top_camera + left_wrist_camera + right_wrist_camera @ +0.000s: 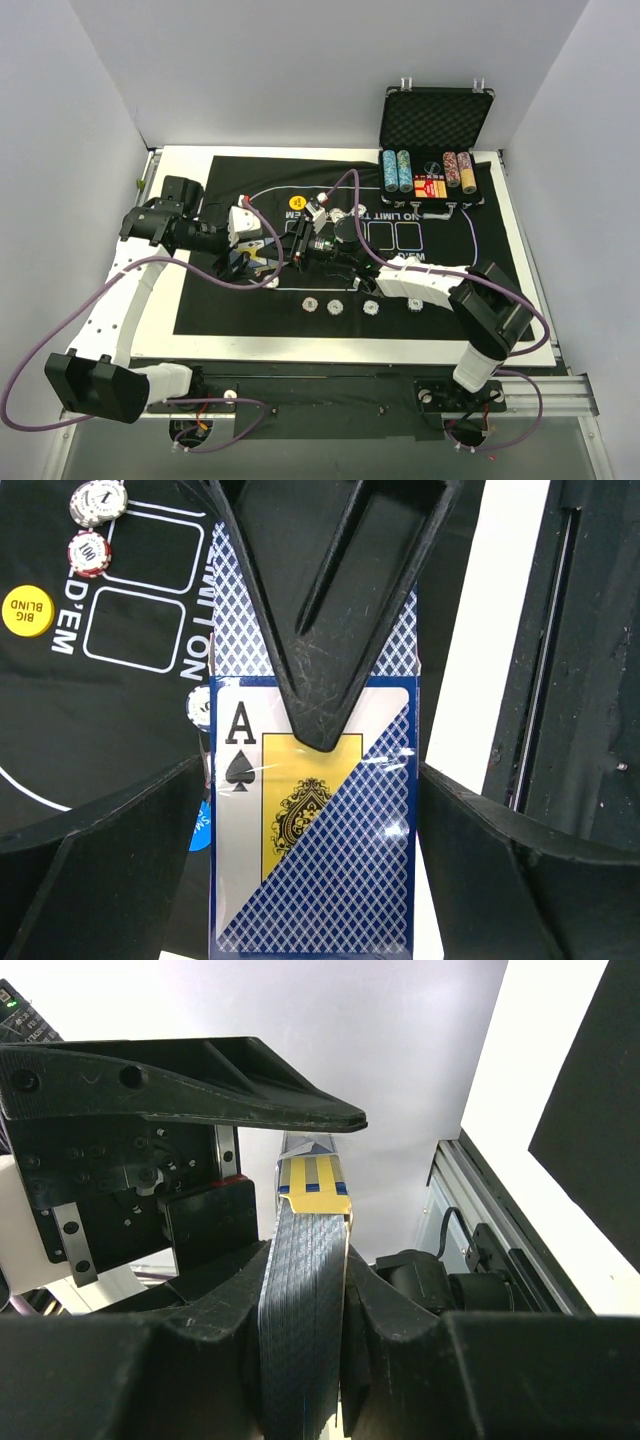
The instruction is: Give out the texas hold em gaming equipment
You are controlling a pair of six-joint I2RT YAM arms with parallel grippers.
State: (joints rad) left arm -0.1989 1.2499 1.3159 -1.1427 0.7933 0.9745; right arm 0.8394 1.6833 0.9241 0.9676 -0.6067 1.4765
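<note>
The black felt mat (200,300) carries the open foam-lined case (436,118) at its far right corner, with racked chips (398,170) standing in rows inside. Over the mat's left-centre, the left gripper (310,775) clamps the wrapped pack of cards (312,880) by its long edges, while the right gripper (310,1260) pinches the same pack across its thickness. Loose chips (335,305) lie in a row by the mat's near edge, and the yellow Big Blind button (27,610) rests on the felt beyond the pack.

Left claw (262,259) and right claw (300,244) crowd the card deck (312,820); the mat (280,168) lies open at its far edge
</note>
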